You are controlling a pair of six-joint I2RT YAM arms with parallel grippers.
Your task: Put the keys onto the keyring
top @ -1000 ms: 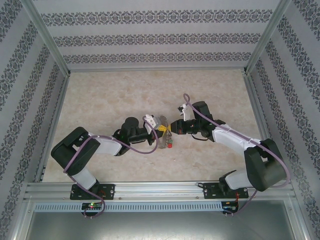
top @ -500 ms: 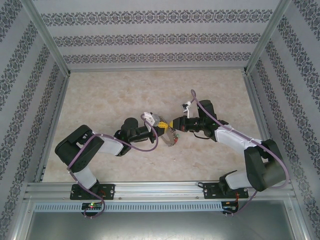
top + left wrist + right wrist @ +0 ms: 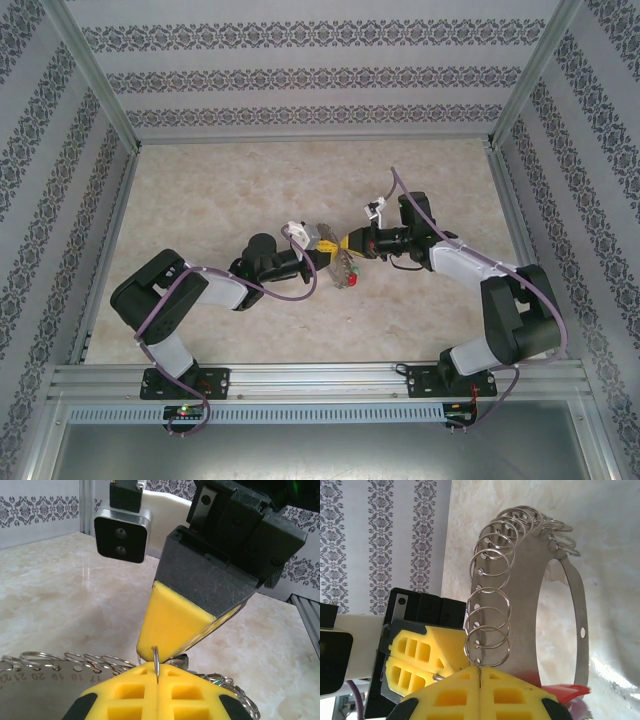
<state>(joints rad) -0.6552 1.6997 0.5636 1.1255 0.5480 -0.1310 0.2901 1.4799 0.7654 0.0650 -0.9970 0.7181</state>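
The keyring (image 3: 343,268) is a wide grey metal band loop carrying several small split rings, and it hangs between both grippers above the table's middle. My left gripper (image 3: 329,251) comes in from the left with its yellow pads (image 3: 125,695) shut on one thin split ring (image 3: 156,661). My right gripper (image 3: 347,243) meets it tip to tip, and its pads (image 3: 515,695) are shut on a split ring (image 3: 487,645) at the band's (image 3: 527,590) edge. A red key head (image 3: 565,692) shows below the band, seen from above as a red key (image 3: 352,283).
The marble-patterned tabletop (image 3: 220,190) is enclosed by patterned walls and aluminium frame posts (image 3: 95,75). Purple cables (image 3: 290,290) loop off both wrists. The right wrist's camera block (image 3: 122,537) faces the left gripper closely.
Both grippers and the keyring have shifted slightly farther from the bases. The right gripper has turned a little, and the red key has moved up and right with the band.
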